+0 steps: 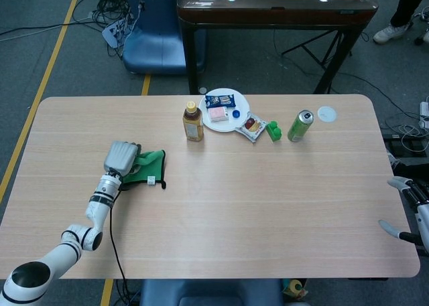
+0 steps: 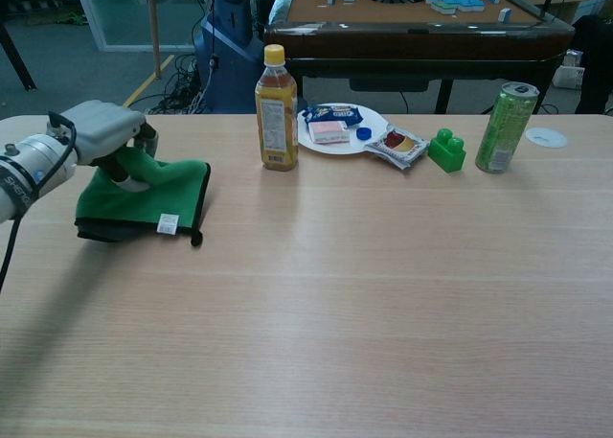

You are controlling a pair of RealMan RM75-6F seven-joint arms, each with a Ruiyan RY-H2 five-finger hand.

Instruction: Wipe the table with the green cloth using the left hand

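The green cloth [image 1: 149, 168] [image 2: 144, 201] is partly open over the left part of the wooden table [image 1: 268, 199] [image 2: 383, 294]. My left hand [image 1: 121, 158] [image 2: 102, 133] holds up the cloth's far left part, with fingers curled into the fabric. A small white tag shows at the cloth's near edge. My right hand [image 1: 409, 205] hangs off the table's right edge in the head view, fingers apart, holding nothing. The chest view does not show the right hand.
A tea bottle [image 1: 193, 122] [image 2: 276, 109] stands at the back centre. Beside it are a white plate of snacks [image 1: 224, 110] [image 2: 340, 129], a snack packet [image 1: 251, 126] [image 2: 397, 144], a green block [image 1: 273, 130] [image 2: 446, 150], a green can [image 1: 300, 126] [image 2: 505, 127] and a white lid [image 1: 326, 114] [image 2: 545, 137].
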